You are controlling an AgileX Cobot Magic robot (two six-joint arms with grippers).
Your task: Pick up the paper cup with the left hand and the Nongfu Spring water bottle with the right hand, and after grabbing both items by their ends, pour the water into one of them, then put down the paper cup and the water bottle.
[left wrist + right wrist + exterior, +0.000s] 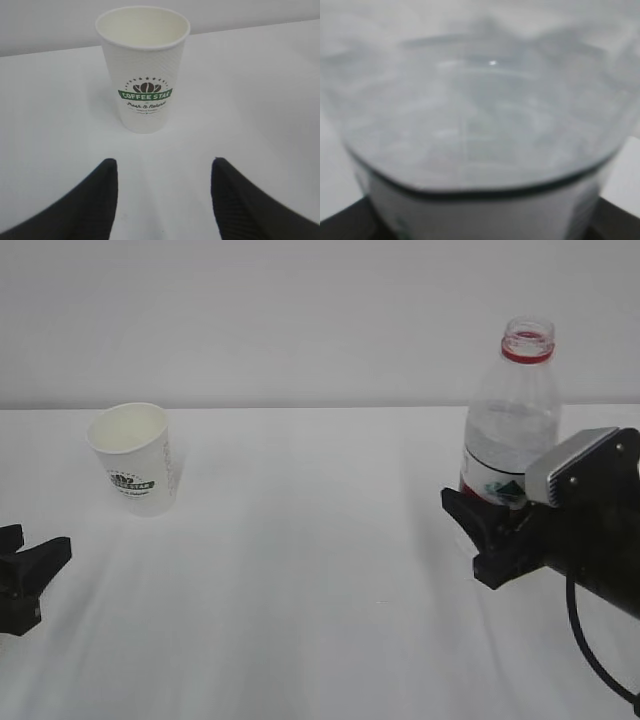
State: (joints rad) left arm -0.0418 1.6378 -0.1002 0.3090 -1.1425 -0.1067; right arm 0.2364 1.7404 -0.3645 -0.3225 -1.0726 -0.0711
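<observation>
The paper cup (135,460) stands upright at the back left, white with a green logo. In the left wrist view the paper cup (142,70) is straight ahead; only the upper part of its cream inside shows, and I see no water there. My left gripper (37,540) sits low near the left edge, open and empty, well short of the cup (163,162). The Nongfu Spring water bottle (515,410) stands upright at the right, capless, with a red neck ring. My right gripper (470,530) is shut on its labelled lower body. The bottle (480,110) fills the right wrist view, blurred, with dark fingers (340,225) at the bottom corners.
The white table (320,590) stretches bare between the cup and the bottle. A pale wall stands behind its far edge. A black cable (590,640) hangs from the right arm near the right edge.
</observation>
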